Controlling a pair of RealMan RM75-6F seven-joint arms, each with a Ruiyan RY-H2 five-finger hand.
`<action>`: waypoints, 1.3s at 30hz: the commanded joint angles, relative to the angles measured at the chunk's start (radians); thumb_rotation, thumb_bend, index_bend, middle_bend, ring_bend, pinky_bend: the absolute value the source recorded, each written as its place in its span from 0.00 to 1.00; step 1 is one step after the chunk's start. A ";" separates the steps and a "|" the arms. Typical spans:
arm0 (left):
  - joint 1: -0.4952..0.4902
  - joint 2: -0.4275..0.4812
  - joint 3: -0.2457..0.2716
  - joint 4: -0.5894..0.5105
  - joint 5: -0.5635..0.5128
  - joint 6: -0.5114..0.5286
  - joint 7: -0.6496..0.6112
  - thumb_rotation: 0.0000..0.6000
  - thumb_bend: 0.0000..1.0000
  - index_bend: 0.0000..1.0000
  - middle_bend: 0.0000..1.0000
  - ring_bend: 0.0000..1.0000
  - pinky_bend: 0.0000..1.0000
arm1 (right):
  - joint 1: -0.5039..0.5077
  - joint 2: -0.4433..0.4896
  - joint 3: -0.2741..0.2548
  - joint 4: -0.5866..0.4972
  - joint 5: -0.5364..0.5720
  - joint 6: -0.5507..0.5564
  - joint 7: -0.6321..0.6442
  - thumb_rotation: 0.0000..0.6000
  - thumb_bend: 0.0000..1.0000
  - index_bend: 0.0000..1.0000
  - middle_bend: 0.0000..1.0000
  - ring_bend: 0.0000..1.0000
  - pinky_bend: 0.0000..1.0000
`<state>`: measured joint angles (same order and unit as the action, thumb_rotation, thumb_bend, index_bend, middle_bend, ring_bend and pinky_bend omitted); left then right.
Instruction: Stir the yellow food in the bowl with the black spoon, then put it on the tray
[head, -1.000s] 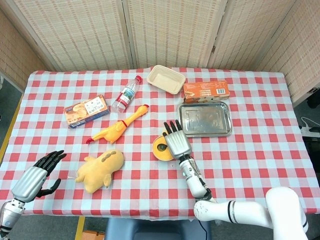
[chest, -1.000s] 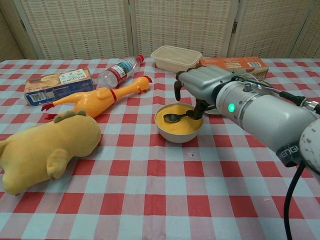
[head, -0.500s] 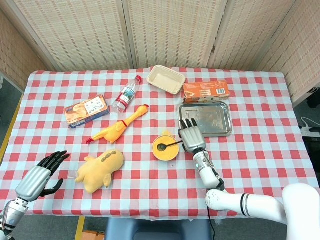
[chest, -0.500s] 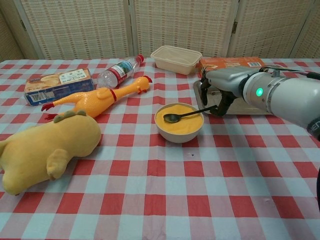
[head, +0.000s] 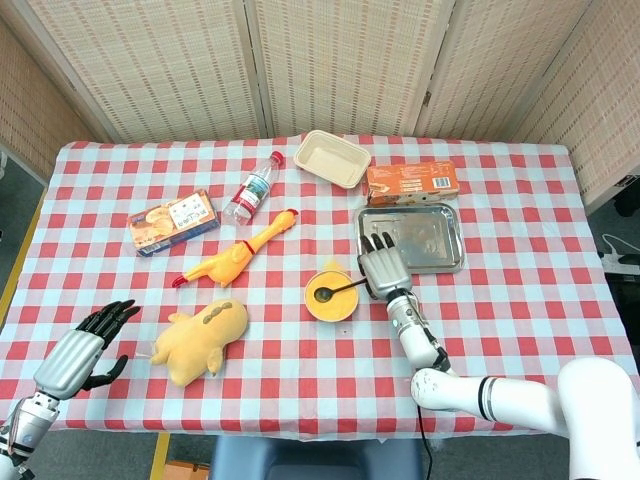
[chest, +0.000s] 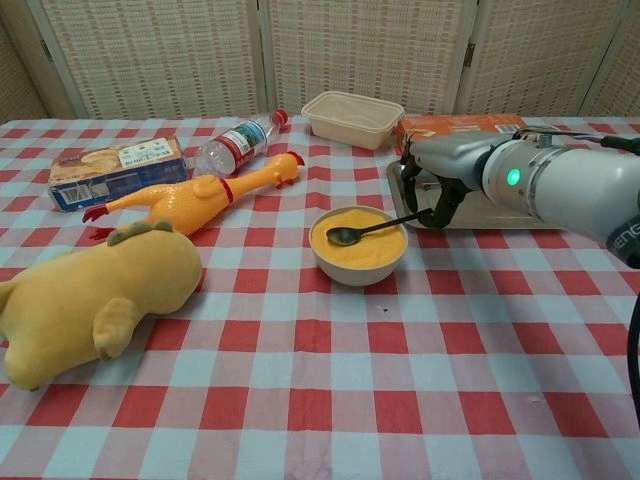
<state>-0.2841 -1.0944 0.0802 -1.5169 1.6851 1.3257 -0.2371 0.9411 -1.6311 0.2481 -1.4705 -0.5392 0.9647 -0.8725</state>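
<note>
My right hand (chest: 440, 180) has pulled back off the bowl over the last second and now hardly shifts, settled at the handle end of the black spoon (chest: 368, 229). From the chest view my fingers (chest: 447, 203) curl down around the tip of the handle, but I cannot tell for certain whether I am pinching it or only touching it; the head view hides the contact under the back of my hand (head: 384, 270).

The spoon's head lies in the yellow food (chest: 372, 248), just beyond my fingertips toward my left, with its handle propped on the rim of the bowl (chest: 361, 271). The tray (head: 449, 240) sits right behind and beneath my hand, on the side away from the bowl.

I judge the stirring is finished or close to it, and the transfer is what is in hand. The next move calls for a sure pinch on the handle, a lift clear of the rim, and a short carry back to the tray.

My left hand (head: 78, 350) hangs well off at the table's near edge, fingers apart and holding nothing.
</note>
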 joint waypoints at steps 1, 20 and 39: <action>0.000 -0.001 0.000 -0.001 -0.001 0.001 0.001 1.00 0.48 0.00 0.00 0.00 0.16 | 0.006 -0.001 -0.007 0.006 0.003 -0.001 0.010 1.00 0.32 0.51 0.06 0.00 0.03; 0.000 0.000 0.002 -0.001 0.000 0.008 0.000 1.00 0.48 0.00 0.00 0.00 0.16 | 0.034 0.012 -0.036 -0.004 0.027 0.015 0.043 1.00 0.33 0.51 0.06 0.00 0.03; -0.001 -0.001 0.002 -0.003 -0.003 0.007 0.002 1.00 0.48 0.00 0.00 0.00 0.16 | 0.049 0.021 -0.056 -0.006 0.028 0.016 0.075 1.00 0.33 0.58 0.06 0.00 0.03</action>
<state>-0.2848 -1.0957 0.0818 -1.5194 1.6815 1.3323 -0.2349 0.9894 -1.6104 0.1928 -1.4759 -0.5107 0.9802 -0.7980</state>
